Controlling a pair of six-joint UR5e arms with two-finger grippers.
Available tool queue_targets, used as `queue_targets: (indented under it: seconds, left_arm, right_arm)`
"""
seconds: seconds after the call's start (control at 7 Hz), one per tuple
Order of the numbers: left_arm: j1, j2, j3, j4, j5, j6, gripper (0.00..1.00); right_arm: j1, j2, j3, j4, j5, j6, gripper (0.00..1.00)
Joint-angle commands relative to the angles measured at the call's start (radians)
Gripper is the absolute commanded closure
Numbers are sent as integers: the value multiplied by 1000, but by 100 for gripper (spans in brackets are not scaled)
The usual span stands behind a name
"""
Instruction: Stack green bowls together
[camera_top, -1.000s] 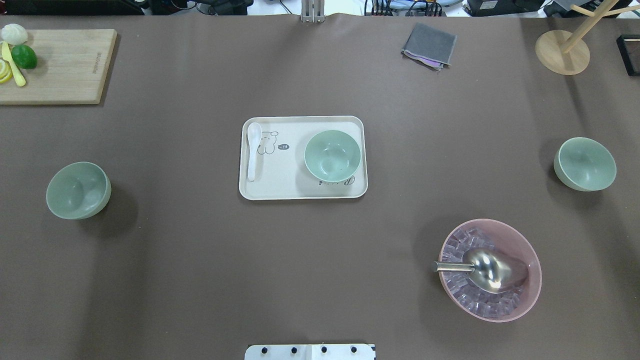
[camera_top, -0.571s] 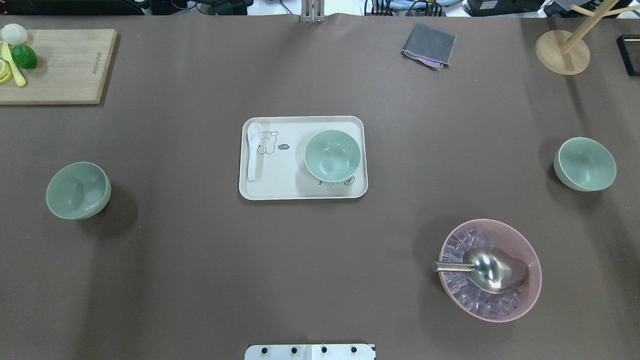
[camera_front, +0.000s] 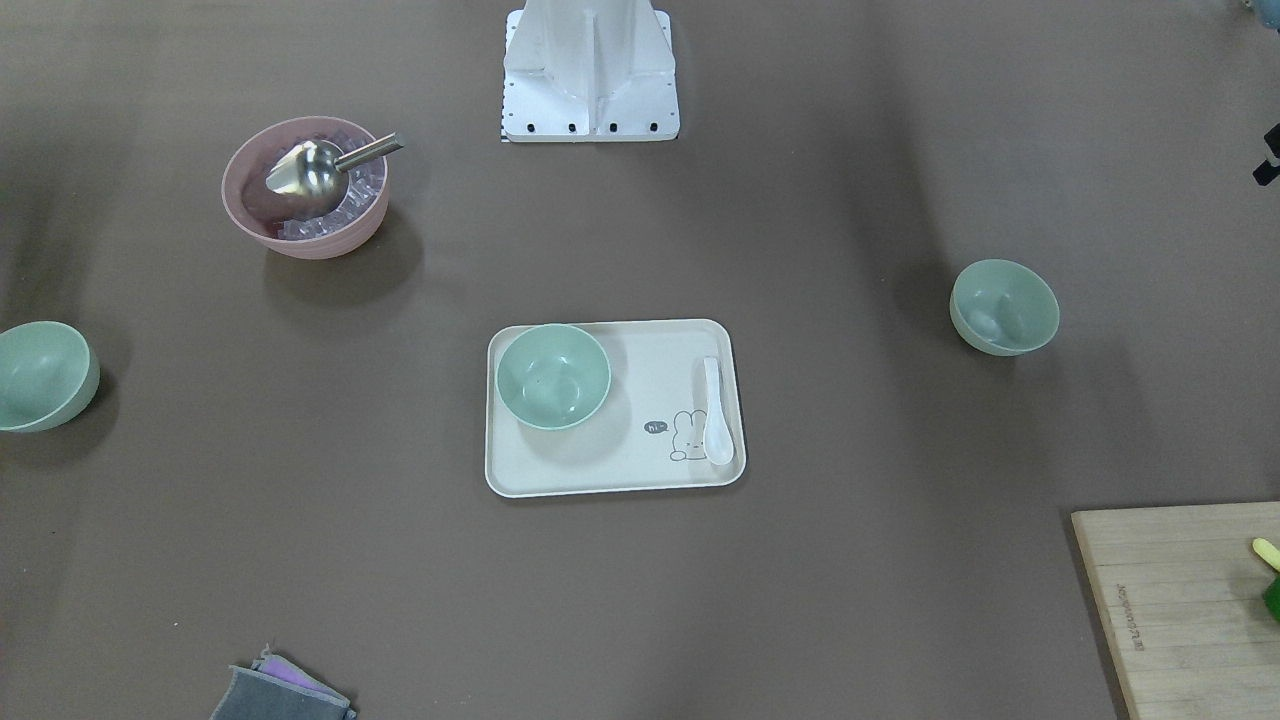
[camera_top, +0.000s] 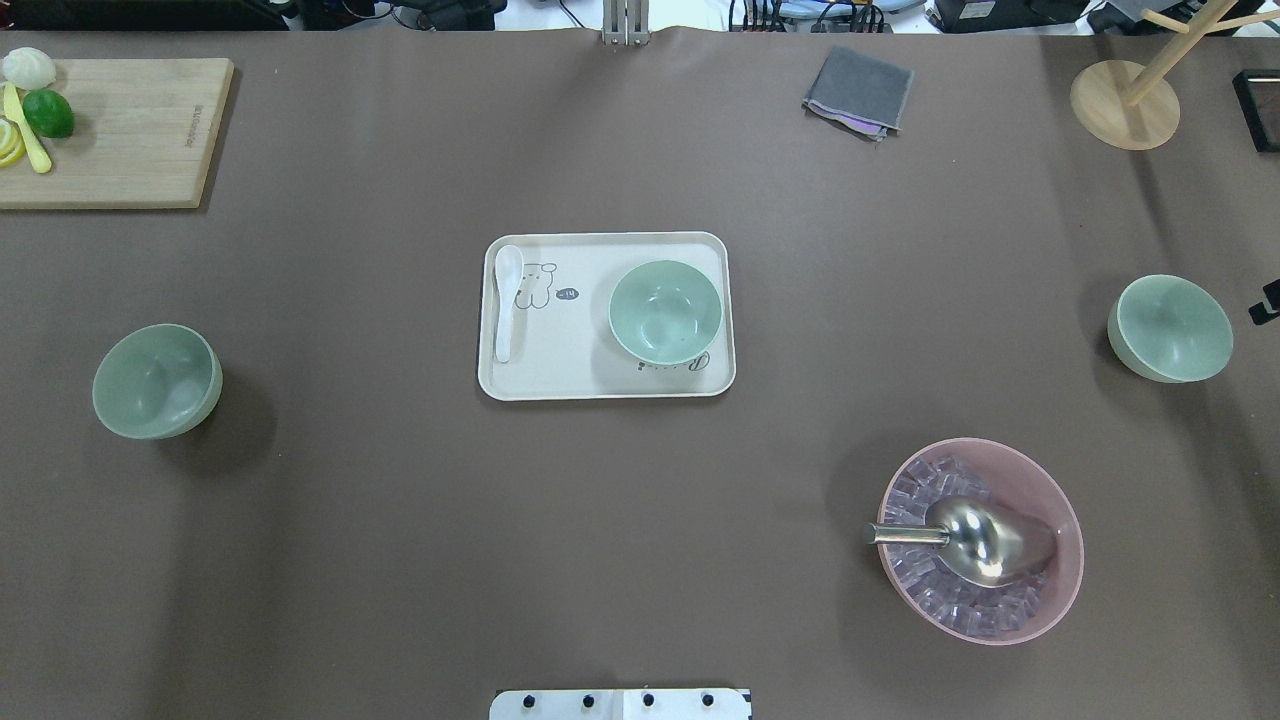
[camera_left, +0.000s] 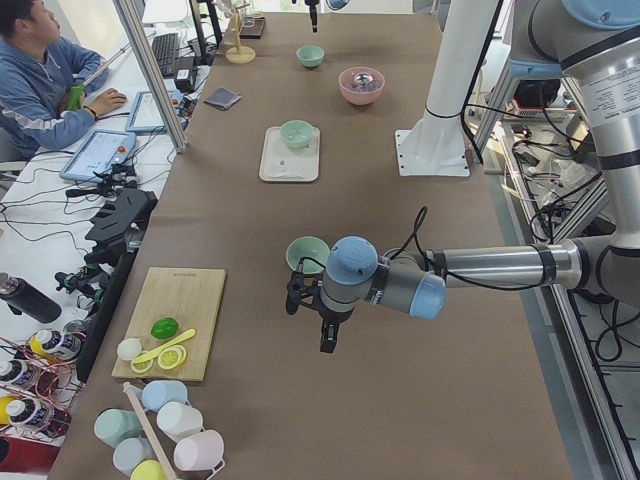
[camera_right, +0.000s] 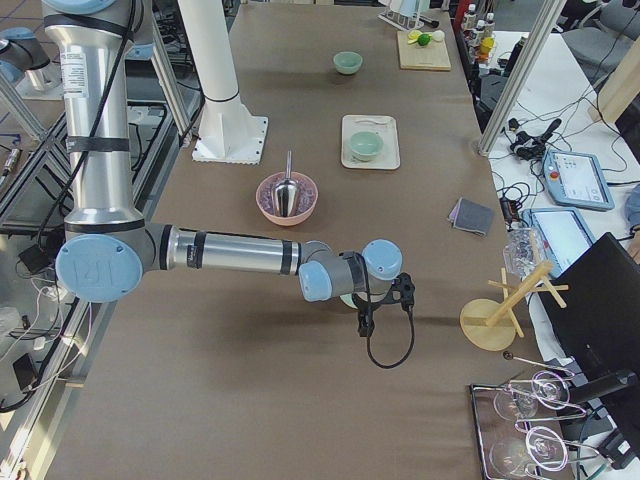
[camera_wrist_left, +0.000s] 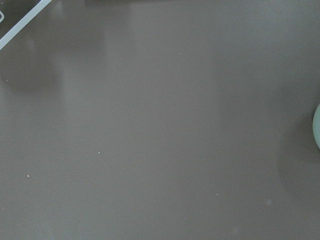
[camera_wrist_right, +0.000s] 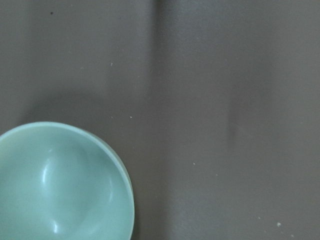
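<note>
Three pale green bowls stand apart. One (camera_top: 157, 381) is on the table at the left. One (camera_top: 665, 311) is on the cream tray (camera_top: 560, 378) in the middle. One (camera_top: 1170, 328) is at the right. My left gripper (camera_left: 298, 298) hangs beside the left bowl (camera_left: 307, 254), toward the table's end. Only that bowl's rim (camera_wrist_left: 317, 131) shows in the left wrist view. My right gripper (camera_right: 385, 300) hangs next to the right bowl (camera_wrist_right: 60, 185), and a black sliver of the gripper (camera_top: 1268, 300) shows at the overhead view's edge. I cannot tell whether either gripper is open or shut.
A pink bowl (camera_top: 1040, 470) with ice and a metal scoop (camera_top: 975, 540) stands at the front right. A white spoon (camera_top: 507, 300) lies on the tray. A cutting board (camera_top: 120, 130) with a lime, a grey cloth (camera_top: 860, 90) and a wooden stand (camera_top: 1125, 105) lie along the far edge.
A black part of my right gripper has come into the overhead view at the right edge beside the right bowl. The bowls have not moved.
</note>
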Motion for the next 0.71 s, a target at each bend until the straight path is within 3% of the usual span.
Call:
queue_targets:
  seconds: [0.0,0.14,0.29,0.43,0.57]
  left_arm:
    - [-23,8,-2,-4,11,-1,2]
    - [-37,10,-3,-10,11,-2,2]
    - [-43,10,-7,-10,11,-1,2]
    - [-41,8,3,-10,13,-2,2]
    - [-41,10,1,-10,13,-4,2]
  right_arm:
    - [-51,52,-102,106,-6,115,2]
    - [-60,81,-157,149,-6,147,5]
    - [-86,81,-176,174,-8,157,14]
    - [-86,80,-161,174,4,181,77]
    - [-94,78,-135,177,14,225,100]
